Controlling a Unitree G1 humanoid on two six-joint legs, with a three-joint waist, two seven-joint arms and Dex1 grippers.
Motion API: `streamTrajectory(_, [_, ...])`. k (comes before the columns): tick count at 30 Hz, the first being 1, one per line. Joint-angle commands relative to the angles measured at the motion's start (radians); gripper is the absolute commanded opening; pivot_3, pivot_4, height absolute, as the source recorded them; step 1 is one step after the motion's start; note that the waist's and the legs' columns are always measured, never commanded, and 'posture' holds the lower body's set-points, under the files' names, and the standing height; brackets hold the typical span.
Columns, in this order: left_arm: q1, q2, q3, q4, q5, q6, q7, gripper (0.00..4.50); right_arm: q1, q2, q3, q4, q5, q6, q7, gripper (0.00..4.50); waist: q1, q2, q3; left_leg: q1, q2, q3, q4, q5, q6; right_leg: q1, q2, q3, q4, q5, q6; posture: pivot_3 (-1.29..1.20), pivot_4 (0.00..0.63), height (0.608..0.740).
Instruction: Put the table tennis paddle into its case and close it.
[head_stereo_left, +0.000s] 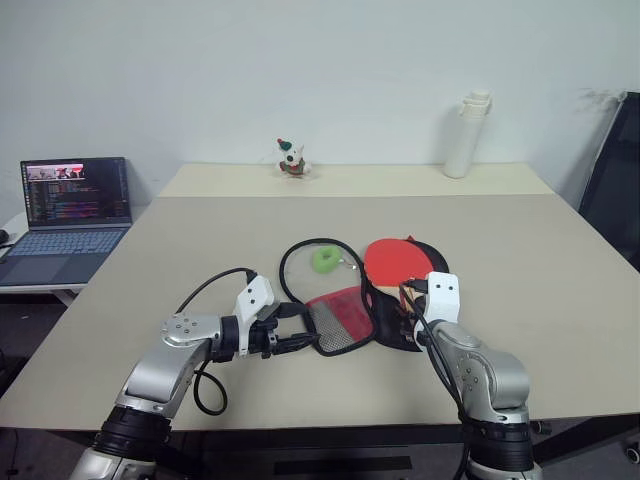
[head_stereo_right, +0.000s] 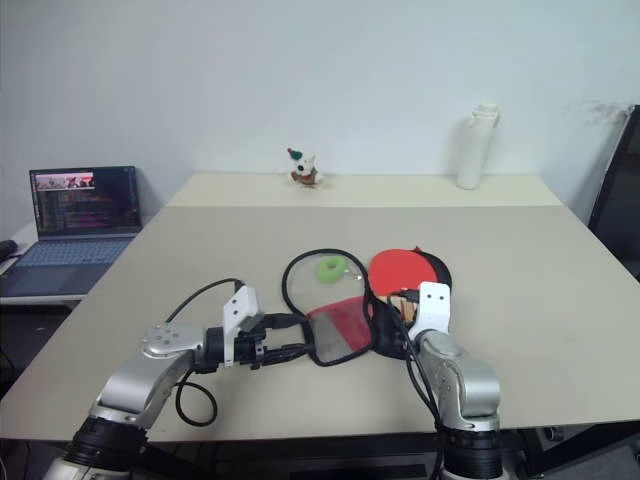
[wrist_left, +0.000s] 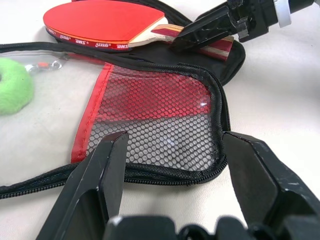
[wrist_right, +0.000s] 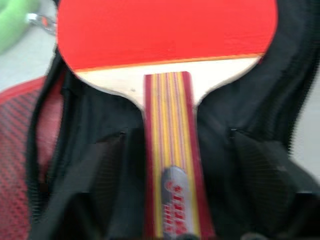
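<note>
Red paddle (wrist_right: 167, 35) between right tool (wrist_right: 172, 150) fingers

We seem to be in an office or lab room: a plain white wall (head_stereo_left: 330, 60) and a wide beige table (head_stereo_left: 200, 230). At far left an open laptop (head_stereo_left: 70, 205) shows code; a dark office chair (head_stereo_left: 612, 185) stands far right.

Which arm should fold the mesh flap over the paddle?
Left, probably. The left gripper is open with its fingers either side of the case's mesh flap edge. The right gripper is open astride the paddle handle, which lies on the black half.
</note>
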Motion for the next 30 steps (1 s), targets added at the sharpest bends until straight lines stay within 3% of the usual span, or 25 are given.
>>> streamTrajectory(1, [-0.007, 0.003, 0.017, -0.029, -0.016, -0.016, -0.003, 3.25, 0.015, -0.016, 0.020, -0.023, -0.022, -0.008, 0.008, 2.08, 0.000, 0.000, 0.000, 0.000, 0.000, 0.000, 0.000, 0.000, 0.000, 0.000, 0.000, 0.000, 0.000, 0.000, 0.000, 0.00, 0.150, 0.740])
streamTrajectory(4, [-0.010, 0.001, 0.014, -0.027, -0.016, -0.016, -0.004, 3.25, 0.027, -0.026, 0.027, -0.035, -0.035, -0.007, 0.015, 1.18, 0.000, 0.000, 0.000, 0.000, 0.000, 0.000, 0.000, 0.000, 0.000, 0.000, 0.000, 0.000, 0.000, 0.000, 0.000, 0.00, 0.150, 0.740])
streamTrajectory(21, [-0.020, -0.010, 0.003, -0.020, -0.012, -0.016, -0.009, 3.25, 0.042, 0.021, 0.003, -0.083, -0.064, 0.034, -0.002, 1.18, 0.001, 0.000, 0.000, 0.000, 0.000, 0.000, 0.000, 0.000, 0.000, 0.000, 0.000, 0.000, 0.000, 0.000, 0.000, 0.00, 0.150, 0.740])
streamTrajectory(30, [-0.014, -0.006, 0.010, -0.024, -0.011, -0.012, -0.002, 3.25, 0.018, -0.025, 0.032, -0.111, -0.044, 0.036, 0.072, 4.30, 0.002, 0.000, 0.000, 0.000, 0.000, 0.000, 0.000, 0.000, 0.000, 0.000, 0.000, 0.000, 0.000, 0.000, 0.000, 0.00, 0.150, 0.740])
